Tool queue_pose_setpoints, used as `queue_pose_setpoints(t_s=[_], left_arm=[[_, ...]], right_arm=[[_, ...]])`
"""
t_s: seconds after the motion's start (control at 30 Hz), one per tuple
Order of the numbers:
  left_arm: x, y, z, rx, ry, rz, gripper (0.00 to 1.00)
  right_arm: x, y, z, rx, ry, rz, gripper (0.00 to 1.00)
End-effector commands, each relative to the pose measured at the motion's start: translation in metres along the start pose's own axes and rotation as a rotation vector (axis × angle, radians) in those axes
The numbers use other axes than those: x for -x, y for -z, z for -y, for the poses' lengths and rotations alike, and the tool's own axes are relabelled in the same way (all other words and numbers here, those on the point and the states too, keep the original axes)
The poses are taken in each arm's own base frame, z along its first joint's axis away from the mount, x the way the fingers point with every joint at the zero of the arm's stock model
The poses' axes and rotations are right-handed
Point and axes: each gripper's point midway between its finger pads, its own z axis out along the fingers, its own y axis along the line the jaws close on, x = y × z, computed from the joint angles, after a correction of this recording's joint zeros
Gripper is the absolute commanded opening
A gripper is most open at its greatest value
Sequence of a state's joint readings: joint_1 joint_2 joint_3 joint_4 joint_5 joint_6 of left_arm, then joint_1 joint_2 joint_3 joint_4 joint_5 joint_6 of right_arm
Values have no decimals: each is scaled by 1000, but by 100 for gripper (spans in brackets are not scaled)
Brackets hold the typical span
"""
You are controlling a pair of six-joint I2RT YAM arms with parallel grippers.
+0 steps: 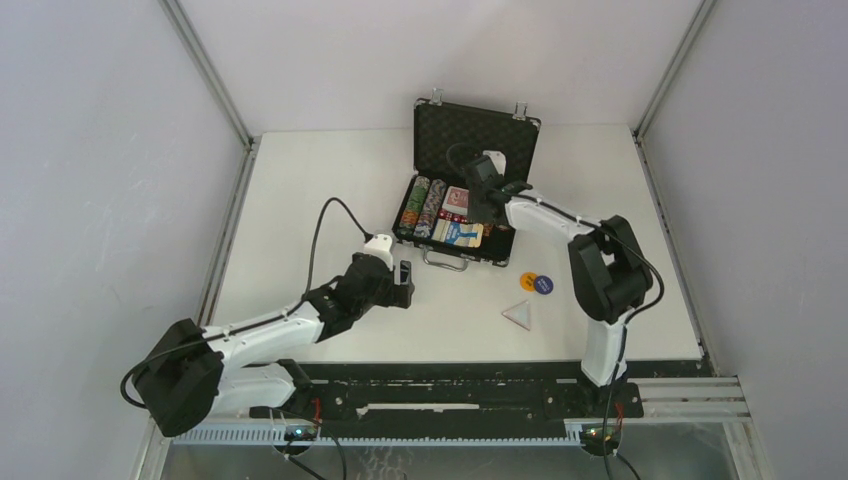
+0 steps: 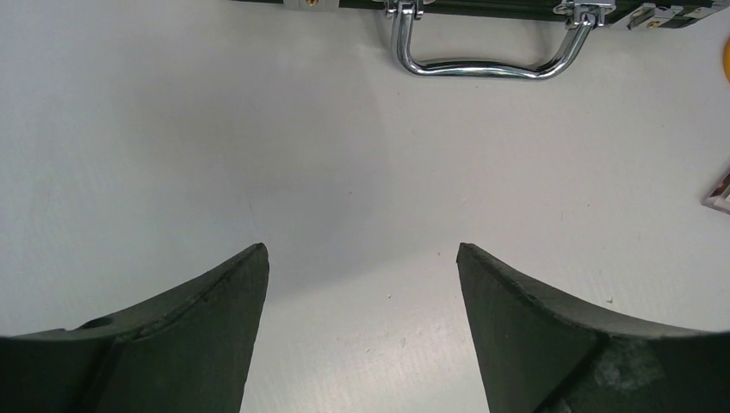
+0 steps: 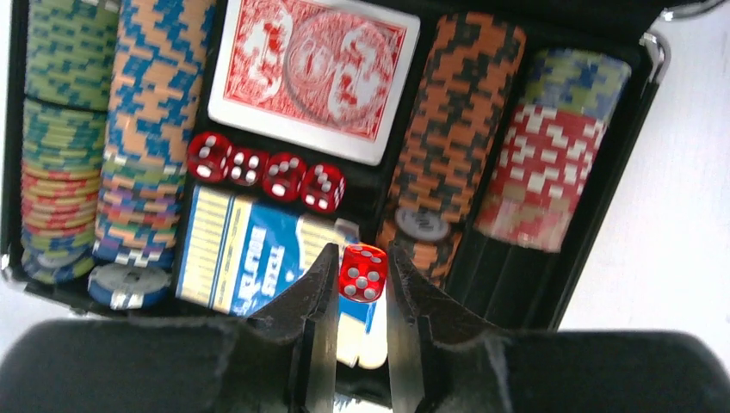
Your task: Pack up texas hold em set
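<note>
right claw point(image 3: 361, 255): pinches red die point(image 3: 362, 274) | left claw point(image 2: 361, 251): spread wide

Black foam-lined briefcase point(image 1: 480, 128), open on the white counter point(image 1: 330, 200).
Inside: multicoloured poker chips point(image 3: 151, 129), red-backed cards point(image 3: 314, 73), blue card box point(image 3: 250, 254), four red dice point(image 3: 267, 172); right pincer point(image 3: 362, 254) grips a fifth die point(image 3: 362, 273) above; two round buttons point(image 1: 542, 285) and a triangle piece point(image 1: 518, 315) lie outside.

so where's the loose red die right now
In the right wrist view the red die is pinched in the right gripper over the briefcase, beside the blue card box and below the row of four dice.
</note>
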State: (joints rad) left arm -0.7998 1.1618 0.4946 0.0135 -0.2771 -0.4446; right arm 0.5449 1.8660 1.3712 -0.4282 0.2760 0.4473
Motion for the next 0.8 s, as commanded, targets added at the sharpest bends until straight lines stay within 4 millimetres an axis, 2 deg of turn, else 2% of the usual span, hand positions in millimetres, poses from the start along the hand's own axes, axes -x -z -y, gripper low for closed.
queue_pose_setpoints(t_s=[0.0,0.27,0.57,0.63,0.77], left_arm=[[30,-1,10,-11,11,72,85],[29,-3,7,11,0,70,85],[27,-4,7,12,-3,61,85],[28,-4,7,11,-2,63,85],[28,-4,7,11,-2,63,85]], right_arm=[[29,-11,-1,21,32,22,20],[37,-32,3,26,26,-1,20],[29,-41,0,36,27,-25,23],[28,-44,0,38,24,-30,28],[30,-46,-5,64,15,-30,49]])
